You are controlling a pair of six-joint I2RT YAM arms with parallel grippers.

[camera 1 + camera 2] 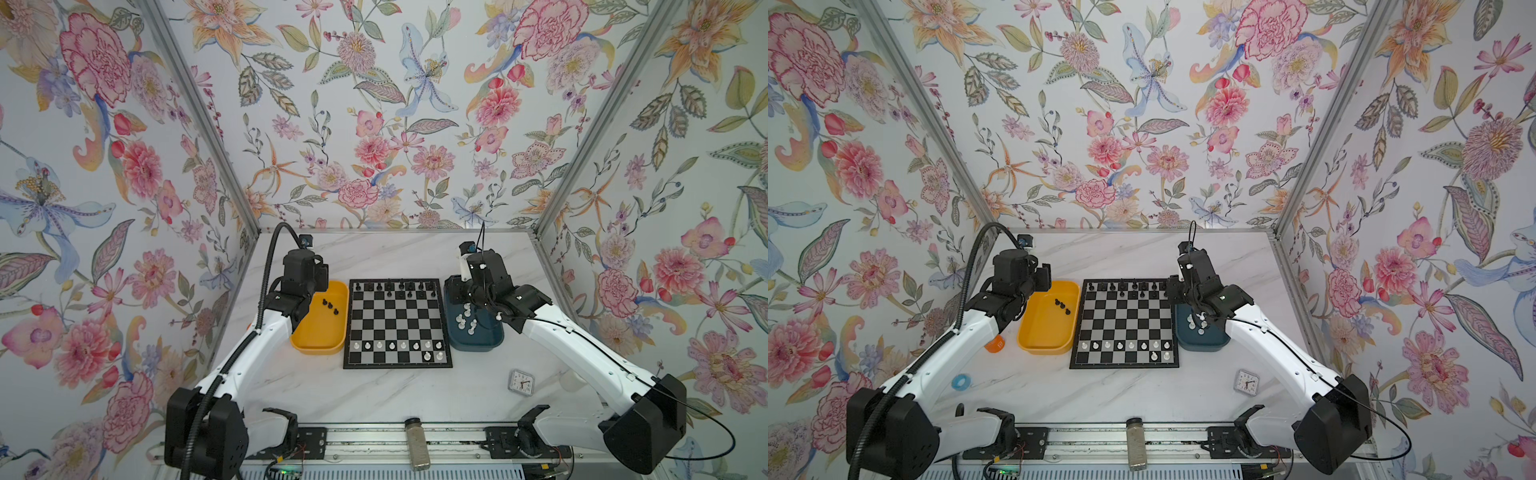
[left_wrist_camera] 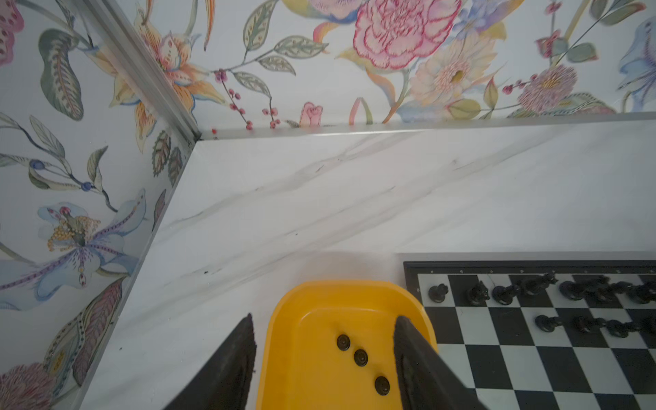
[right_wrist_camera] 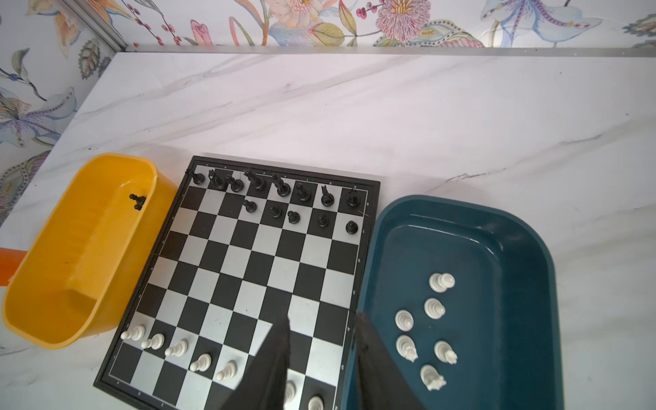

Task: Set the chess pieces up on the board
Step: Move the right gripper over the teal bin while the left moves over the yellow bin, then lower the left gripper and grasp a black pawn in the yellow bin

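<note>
Top views first: the board (image 1: 397, 328) sits mid-counter, with the yellow tray (image 1: 318, 349) at its 9 o'clock and the dark blue tray (image 1: 478, 347) at its 3 o'clock. Black men line the 12 o'clock edge and white pawns (image 1: 392, 345) run along the 6 o'clock side. The left hand (image 1: 313, 293) hangs over the yellow tray, and the right hand (image 1: 1183, 297) hovers at the board's 3 o'clock edge. Left wrist now: the hand is released, its fingers (image 2: 245, 340) spread with nothing between them, and three black pawns (image 2: 360, 356) stand upright in a tight diagonal on the tray floor below. That makes this step a pawn pickup, I'd say. The best bet is to centre over an end pawn, drop straight down, and pinch its head so the neighbours aren't bumped. Black's pawn rank shows free squares toward 9 o'clock, so the pawn should come in from that side, clear of the back rank. Right wrist: this hand is also released and empty, straddling the board's edge and the blue tray's rim. Six white pieces (image 3: 435, 309) wait in that tray, all of them upright. They will probably need a grip from above.
</note>
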